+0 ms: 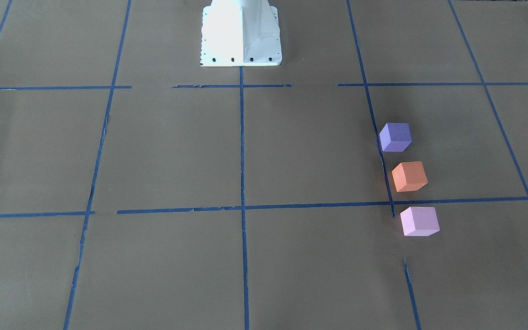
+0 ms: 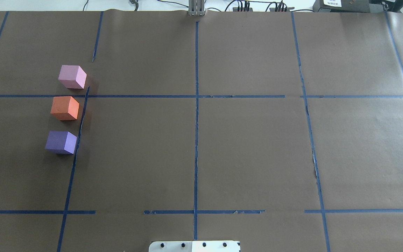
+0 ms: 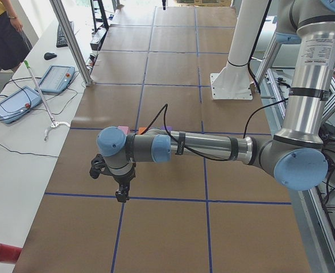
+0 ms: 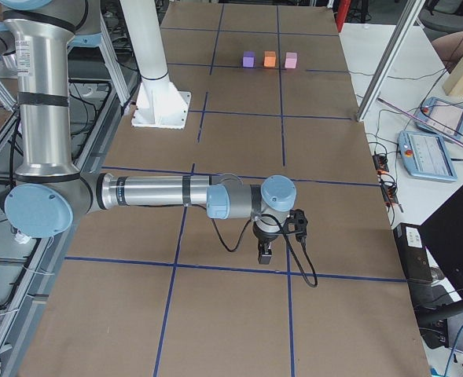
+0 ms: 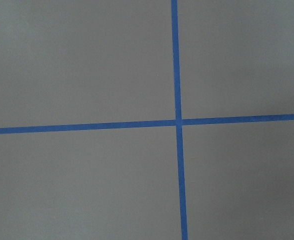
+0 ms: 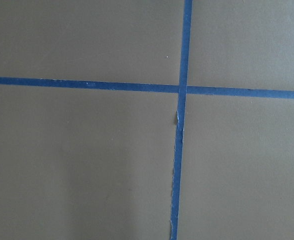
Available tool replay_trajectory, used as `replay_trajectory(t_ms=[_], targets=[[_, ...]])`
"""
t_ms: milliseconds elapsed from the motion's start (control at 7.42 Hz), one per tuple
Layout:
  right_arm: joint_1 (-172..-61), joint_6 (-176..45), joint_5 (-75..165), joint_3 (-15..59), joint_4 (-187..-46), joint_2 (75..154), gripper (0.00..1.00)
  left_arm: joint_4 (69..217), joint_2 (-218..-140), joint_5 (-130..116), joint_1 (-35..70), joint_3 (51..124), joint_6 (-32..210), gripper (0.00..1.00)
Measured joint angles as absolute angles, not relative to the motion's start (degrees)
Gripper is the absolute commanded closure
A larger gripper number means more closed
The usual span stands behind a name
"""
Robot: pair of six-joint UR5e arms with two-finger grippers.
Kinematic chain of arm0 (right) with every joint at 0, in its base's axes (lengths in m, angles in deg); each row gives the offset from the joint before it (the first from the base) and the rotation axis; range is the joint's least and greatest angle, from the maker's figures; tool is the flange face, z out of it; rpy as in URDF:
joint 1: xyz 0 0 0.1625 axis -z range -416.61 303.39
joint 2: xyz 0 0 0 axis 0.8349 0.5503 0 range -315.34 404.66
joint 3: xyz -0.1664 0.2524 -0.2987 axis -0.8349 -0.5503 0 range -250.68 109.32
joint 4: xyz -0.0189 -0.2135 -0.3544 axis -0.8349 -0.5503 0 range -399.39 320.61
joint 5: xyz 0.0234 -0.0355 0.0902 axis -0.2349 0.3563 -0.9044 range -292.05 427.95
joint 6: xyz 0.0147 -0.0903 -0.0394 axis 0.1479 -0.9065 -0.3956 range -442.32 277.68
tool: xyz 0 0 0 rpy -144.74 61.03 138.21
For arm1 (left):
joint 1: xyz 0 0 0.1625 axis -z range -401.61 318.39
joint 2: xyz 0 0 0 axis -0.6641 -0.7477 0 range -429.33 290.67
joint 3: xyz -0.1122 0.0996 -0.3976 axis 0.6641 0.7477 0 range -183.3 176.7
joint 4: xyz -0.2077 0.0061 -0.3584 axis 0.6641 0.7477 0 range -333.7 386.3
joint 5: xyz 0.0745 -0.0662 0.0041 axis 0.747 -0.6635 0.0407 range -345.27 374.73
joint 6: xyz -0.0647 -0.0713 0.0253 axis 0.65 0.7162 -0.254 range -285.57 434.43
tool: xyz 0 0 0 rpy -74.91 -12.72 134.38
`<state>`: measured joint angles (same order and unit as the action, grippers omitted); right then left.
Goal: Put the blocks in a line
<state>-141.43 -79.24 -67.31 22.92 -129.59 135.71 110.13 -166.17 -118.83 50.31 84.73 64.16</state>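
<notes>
Three blocks stand in a line on the brown table, a small gap between each. In the overhead view the pink-lilac block (image 2: 72, 76) is farthest, the orange block (image 2: 65, 108) is in the middle and the violet-purple block (image 2: 61, 142) is nearest, all at the left. They also show in the front-facing view: purple (image 1: 395, 137), orange (image 1: 409, 176), pink (image 1: 419, 221). My left gripper (image 3: 120, 193) shows only in the exterior left view, and my right gripper (image 4: 265, 253) only in the exterior right view. Both hang over the table's ends, far from the blocks. I cannot tell whether they are open or shut.
Blue tape lines (image 2: 196, 115) mark a grid on the brown paper. The white post stands at the table's near middle. Teach pendants (image 4: 429, 153) and cables lie on the side table beyond the far edge. Both wrist views show only paper and tape.
</notes>
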Motion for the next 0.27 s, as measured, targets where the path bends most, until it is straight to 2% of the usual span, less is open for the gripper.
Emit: replay_trajectory(t_ms=[270], targets=[[-141.4,-79.2,-67.3,22.9,-129.6,135.7,0.00,110.4,-166.1,-118.9,50.3,84.5,63.6,0.00]])
